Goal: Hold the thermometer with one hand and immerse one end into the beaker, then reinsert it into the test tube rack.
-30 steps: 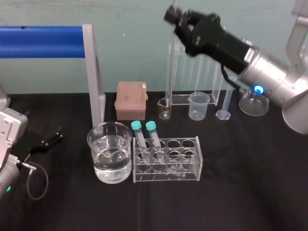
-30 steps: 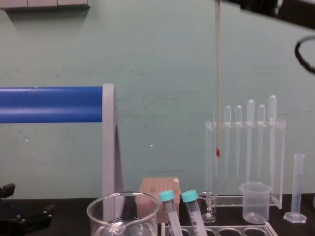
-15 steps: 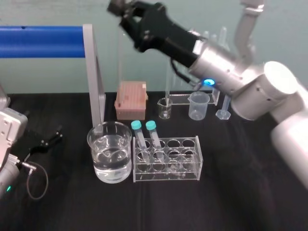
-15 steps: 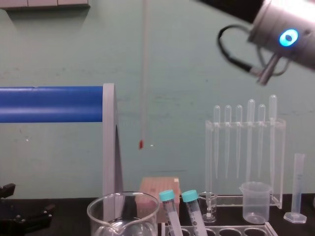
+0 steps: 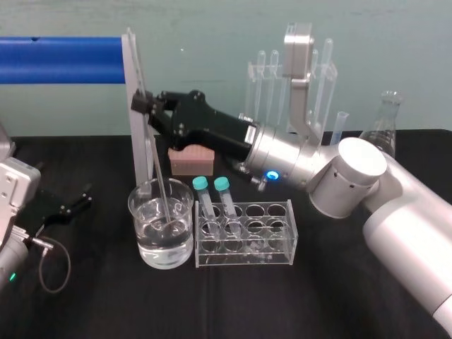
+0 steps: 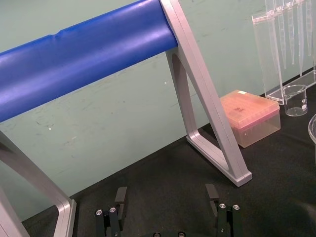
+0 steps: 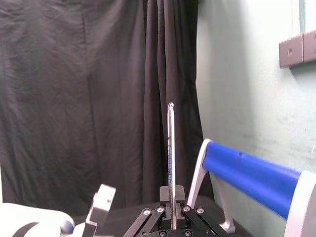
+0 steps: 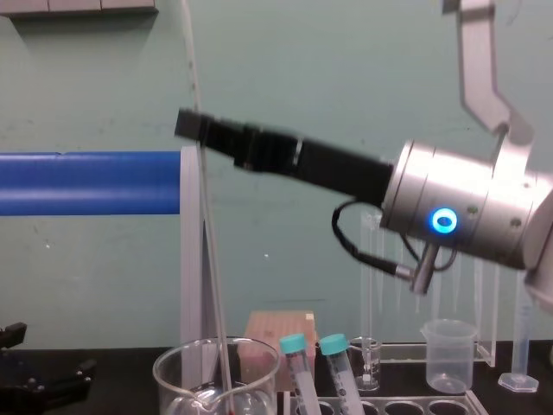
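Observation:
The thermometer (image 5: 161,183), a long thin glass rod, slants down into the beaker (image 5: 134,205), which is partly filled with water; its lower end is inside the glass. My right gripper (image 5: 146,106) is shut on the rod's upper part, above and behind the beaker, reaching in from the right on its silver wrist with the blue ring. From the chest, the thermometer (image 8: 212,285) runs from the right gripper (image 8: 192,125) down past the beaker's rim (image 8: 173,367). The test tube rack (image 5: 279,244) stands right of the beaker with two teal-capped tubes (image 5: 205,198). My left gripper (image 6: 166,197) rests open at the far left.
A blue bar on a grey frame (image 5: 138,106) stands just behind the beaker. A pink tip box (image 5: 192,161), a pipette stand (image 5: 321,78), a small plastic cup (image 8: 448,354) and a flask (image 5: 387,116) line the back. A cable (image 5: 53,265) lies at the left.
My right arm has swung left and come down with the thermometer. The rod's lower end, earlier high in the air, now dips into the beaker.

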Tool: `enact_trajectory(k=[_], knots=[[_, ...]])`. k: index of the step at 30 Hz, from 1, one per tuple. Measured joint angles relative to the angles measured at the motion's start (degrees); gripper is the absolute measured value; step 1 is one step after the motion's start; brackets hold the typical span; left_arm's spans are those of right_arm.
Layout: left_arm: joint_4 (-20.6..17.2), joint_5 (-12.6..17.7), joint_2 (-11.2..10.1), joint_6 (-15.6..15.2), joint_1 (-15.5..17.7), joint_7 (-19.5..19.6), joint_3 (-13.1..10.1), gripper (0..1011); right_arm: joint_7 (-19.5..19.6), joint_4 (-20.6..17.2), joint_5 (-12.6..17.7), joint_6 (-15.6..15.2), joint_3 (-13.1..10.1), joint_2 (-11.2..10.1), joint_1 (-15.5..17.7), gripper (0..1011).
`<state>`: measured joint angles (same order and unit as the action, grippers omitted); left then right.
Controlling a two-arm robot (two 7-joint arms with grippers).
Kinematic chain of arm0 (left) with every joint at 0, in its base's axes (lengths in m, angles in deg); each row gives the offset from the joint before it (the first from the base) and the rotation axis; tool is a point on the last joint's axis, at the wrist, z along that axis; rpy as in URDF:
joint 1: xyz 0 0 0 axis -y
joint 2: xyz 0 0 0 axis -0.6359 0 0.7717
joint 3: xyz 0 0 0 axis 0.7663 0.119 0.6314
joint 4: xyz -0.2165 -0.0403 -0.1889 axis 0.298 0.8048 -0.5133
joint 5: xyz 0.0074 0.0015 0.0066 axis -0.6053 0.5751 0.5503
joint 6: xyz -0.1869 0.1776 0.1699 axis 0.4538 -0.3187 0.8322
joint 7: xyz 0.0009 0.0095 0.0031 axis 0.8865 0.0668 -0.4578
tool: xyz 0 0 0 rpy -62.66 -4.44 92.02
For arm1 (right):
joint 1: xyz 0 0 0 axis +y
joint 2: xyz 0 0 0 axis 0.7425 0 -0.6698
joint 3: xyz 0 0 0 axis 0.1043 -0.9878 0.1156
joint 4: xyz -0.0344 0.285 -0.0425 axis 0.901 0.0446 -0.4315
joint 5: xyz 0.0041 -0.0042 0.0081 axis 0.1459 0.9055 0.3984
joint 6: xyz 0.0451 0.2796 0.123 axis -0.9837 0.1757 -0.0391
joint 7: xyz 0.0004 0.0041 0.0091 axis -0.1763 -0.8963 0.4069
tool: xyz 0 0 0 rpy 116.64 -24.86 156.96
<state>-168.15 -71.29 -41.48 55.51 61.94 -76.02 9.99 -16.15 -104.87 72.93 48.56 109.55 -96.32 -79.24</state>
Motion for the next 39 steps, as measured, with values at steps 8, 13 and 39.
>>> enact_trajectory(k=[8,13,39], knots=[[0.0,0.0,0.0,0.0,0.0,0.0,0.0,1008,-1.2,4.0,-2.0,3.1,0.9,1.5,1.0,53],[0.0,0.0,0.0,0.0,0.0,0.0,0.0,1008,-1.4,5.5,-3.3,4.9,0.9,2.1,1.3,53],[0.0,0.0,0.0,0.0,0.0,0.0,0.0,1008,-1.4,7.9,-6.2,5.9,-0.4,3.6,2.6,53]])
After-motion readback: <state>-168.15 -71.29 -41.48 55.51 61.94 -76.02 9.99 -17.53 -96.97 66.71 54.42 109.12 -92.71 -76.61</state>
